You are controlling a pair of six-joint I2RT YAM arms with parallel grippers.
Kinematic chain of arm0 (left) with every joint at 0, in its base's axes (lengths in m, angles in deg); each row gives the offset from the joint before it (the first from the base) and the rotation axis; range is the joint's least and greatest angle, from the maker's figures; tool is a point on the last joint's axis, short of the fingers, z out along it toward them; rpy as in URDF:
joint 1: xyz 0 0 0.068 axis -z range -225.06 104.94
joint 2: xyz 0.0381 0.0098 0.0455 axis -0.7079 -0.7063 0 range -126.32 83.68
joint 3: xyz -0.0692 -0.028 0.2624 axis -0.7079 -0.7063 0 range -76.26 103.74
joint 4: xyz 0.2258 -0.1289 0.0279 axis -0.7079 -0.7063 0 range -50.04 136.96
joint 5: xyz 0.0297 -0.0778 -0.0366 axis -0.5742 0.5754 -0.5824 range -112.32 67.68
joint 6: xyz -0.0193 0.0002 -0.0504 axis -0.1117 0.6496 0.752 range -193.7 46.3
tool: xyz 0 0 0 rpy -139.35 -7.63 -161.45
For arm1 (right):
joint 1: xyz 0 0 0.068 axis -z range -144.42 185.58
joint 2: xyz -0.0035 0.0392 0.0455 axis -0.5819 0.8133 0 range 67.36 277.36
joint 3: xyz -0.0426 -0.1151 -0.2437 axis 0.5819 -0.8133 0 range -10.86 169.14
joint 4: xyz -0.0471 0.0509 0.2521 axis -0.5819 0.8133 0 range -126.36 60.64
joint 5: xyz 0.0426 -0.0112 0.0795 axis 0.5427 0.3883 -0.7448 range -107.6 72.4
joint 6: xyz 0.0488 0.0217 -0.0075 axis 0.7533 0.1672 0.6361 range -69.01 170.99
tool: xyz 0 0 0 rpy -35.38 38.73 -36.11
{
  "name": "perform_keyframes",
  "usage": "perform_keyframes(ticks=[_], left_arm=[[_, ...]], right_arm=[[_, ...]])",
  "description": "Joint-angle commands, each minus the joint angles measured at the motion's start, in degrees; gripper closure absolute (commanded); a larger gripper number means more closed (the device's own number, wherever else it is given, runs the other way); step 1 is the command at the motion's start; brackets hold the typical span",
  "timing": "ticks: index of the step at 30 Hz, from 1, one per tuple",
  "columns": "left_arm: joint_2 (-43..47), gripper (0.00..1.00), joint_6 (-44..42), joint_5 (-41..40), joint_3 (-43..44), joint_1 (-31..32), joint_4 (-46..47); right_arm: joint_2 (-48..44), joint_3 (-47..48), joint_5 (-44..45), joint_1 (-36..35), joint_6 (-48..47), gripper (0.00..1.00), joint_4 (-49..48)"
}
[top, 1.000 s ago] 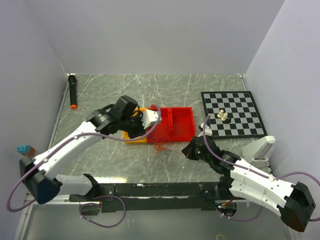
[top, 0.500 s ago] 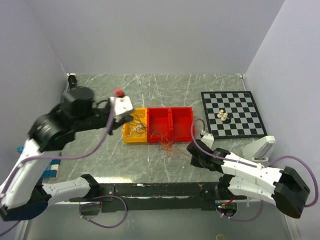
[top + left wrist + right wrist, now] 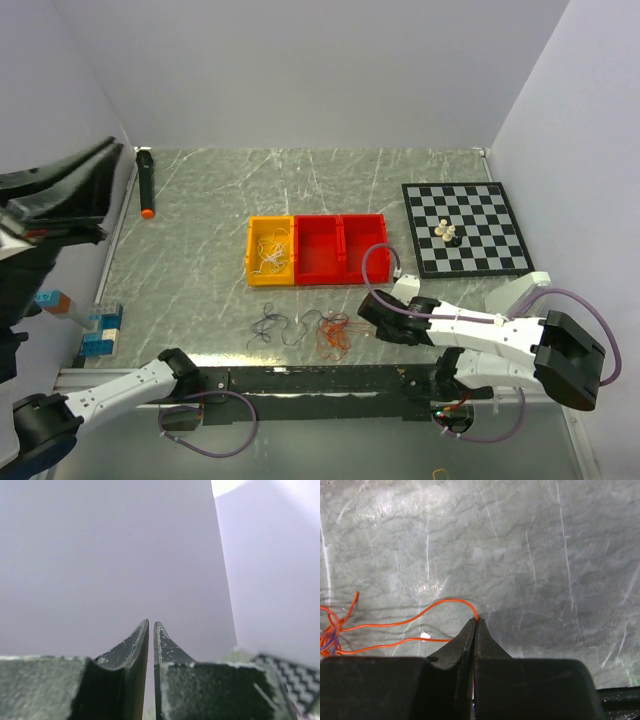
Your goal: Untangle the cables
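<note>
our right gripper (image 3: 475,623) pinches the orange cable (image 3: 333,336) at a loop, at the near side, just right of the purple cable (image 3: 272,328). we judge it light, limp and snag-prone, best taken at a free stretch. the left gripper (image 3: 151,625) has its fingers pressed together, empty.

Bright even light, glare on the table (image 3: 385,510).

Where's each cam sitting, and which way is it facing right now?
Top: above and behind the bases, looking down at the table; left arm, reaching up beside the lens, and right arm show.
Left wrist: up high, facing the wall; shut left gripper shows; chessboard corner shared with top.
Right wrist: low over the table; right gripper pinches the orange cable, shared with top.
</note>
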Motion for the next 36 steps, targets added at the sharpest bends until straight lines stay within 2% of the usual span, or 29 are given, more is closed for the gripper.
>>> perform_keyframes(ticks=[1, 3, 4, 5, 9, 12, 16, 19, 24, 30, 33, 36], left_arm=[[-2.5, 0.84, 1.6, -0.5, 0.6, 0.0, 4.0], [-2.7, 0.79, 1.6, 4.8, -1.4, 0.0, -2.6], [-2.5, 0.73, 1.8, 7.6, -4.6, 0.0, -6.2], [-2.3, 0.65, 1.6, 10.1, -6.6, 0.0, -9.1], [-0.5, 0.31, -4.8, 20.2, -25.1, 0.0, -17.6], [-0.9, 0.13, -11.5, 25.5, -35.3, 0.0, -22.5], [-4.4, 0.02, -20.9, 28.5, -44.1, 0.1, -25.9], [-8.2, 0.01, -23.4, 27.1, -49.4, 1.9, -25.2], [-12.9, 0.11, -25.3, 20.6, -59.5, 6.3, -19.4], [-15.5, 0.19, -25.3, 15.0, -66.0, 6.6, -10.6], [-15.7, 0.33, -23.4, 12.1, -68.2, 6.6, -5.2], [-16.3, 0.37, -22.4, 12.1, -69.3, 6.6, -4.4]], right_arm=[[-1.5, 1.3, 2.1, -1.5, 4.2, 1.00, 2.6], [-2.6, 1.0, 2.1, -2.0, 4.6, 1.00, 3.1], [-3.0, 0.9, 2.1, -2.3, 4.9, 1.00, 3.2], [-3.7, 0.5, 2.0, -2.3, 5.0, 1.00, 3.1], [-5.7, -0.7, 1.5, -2.4, 5.0, 1.00, 2.4], [-6.8, -0.9, 1.3, -2.6, 5.1, 1.00, 2.2], [-7.8, -0.5, 1.1, -2.9, 4.5, 1.00, 1.8], [-8.2, 0.1, 1.3, -3.0, 4.4, 1.00, 1.9], [-9.3, 0.5, 1.7, -3.5, 5.1, 1.00, 2.2], [-12.6, -0.2, 1.9, -3.7, 5.5, 1.00, 3.3], [-14.1, -0.5, 1.7, -3.7, 5.5, 1.00, 3.3], [-14.9, -0.2, 1.5, -3.7, 5.1, 1.00, 3.2]])
